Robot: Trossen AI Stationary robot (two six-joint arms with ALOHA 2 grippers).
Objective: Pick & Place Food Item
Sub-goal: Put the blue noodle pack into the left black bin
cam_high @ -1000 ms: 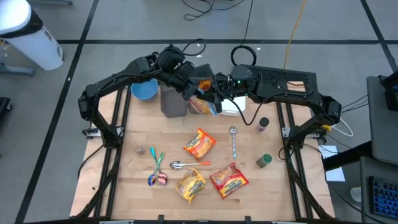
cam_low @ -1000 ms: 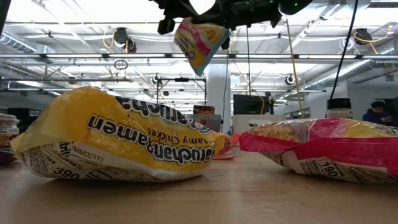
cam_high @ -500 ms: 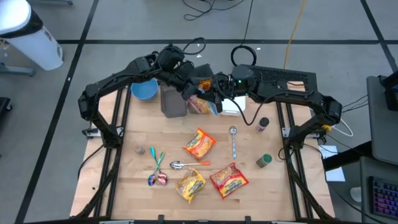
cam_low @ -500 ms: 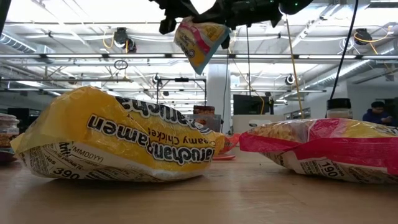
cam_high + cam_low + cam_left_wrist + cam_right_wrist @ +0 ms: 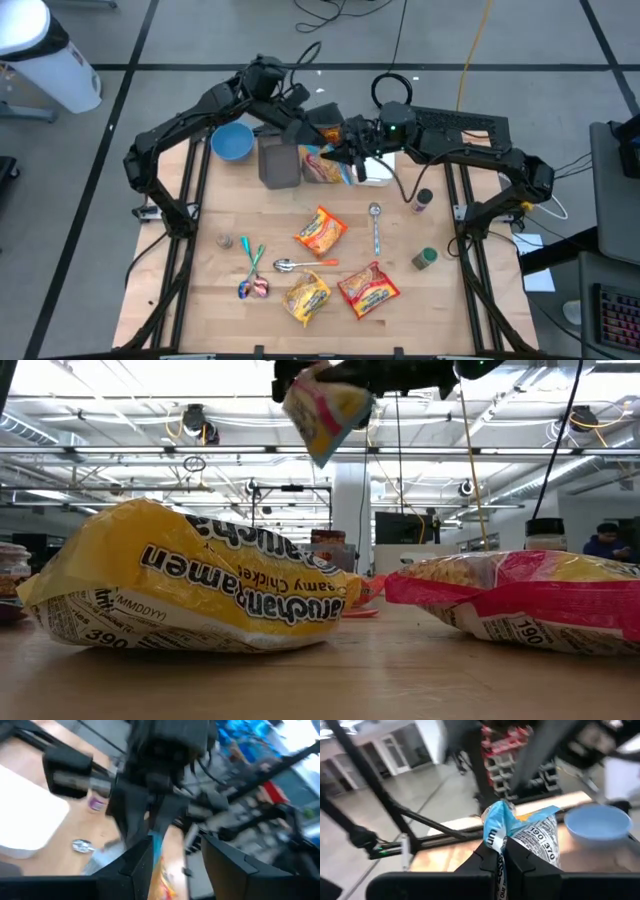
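While the wooden surface (image 5: pixel 400 300) fills the centre of the high view, both arms meet over its far edge, at upper centre of the frame. Between them hangs the blue-edged ramen packet (image 5: pixel 326 165), lifted clear of the surface; in the low view it dangles at top centre (image 5: pixel 325 412).

Right gripper (image 5: pixel 349 152): closed on the packet's top seam. Right wrist view shows its two fingers (image 5: pixel 490 862) pinched together on the crimped blue edge of the packet (image 5: pixel 530 840).

Left gripper (image 5: pixel 303 128): just left of the packet, jaws parted with a clear gap in the left wrist view, packet edge (image 5: pixel 159 855) showing in that gap. Whether a finger touches it, I cannot tell.

Around the packet, largest first:
- grey bin (image 5: pixel 279 162), directly left of the packet, touching or nearly so
- white box (image 5: pixel 375 170), directly right of it, under the right arm
- blue bowl (image 5: pixel 232 144), upper left of the surface, beside the bin
- three ramen packets lying flat, lower centre: orange one (image 5: pixel 321 231), yellow one (image 5: pixel 307 298), red one (image 5: pixel 368 287); yellow and red fill the low-view foreground
- large spoon (image 5: pixel 376 226), right of the orange packet
- small spoon (image 5: pixel 303 264), below the orange packet
- dark-capped jar (image 5: pixel 422 201) and green-lidded jar (image 5: pixel 425 259), near the right edge
- two crossed spoons (image 5: pixel 252 285), lower left.
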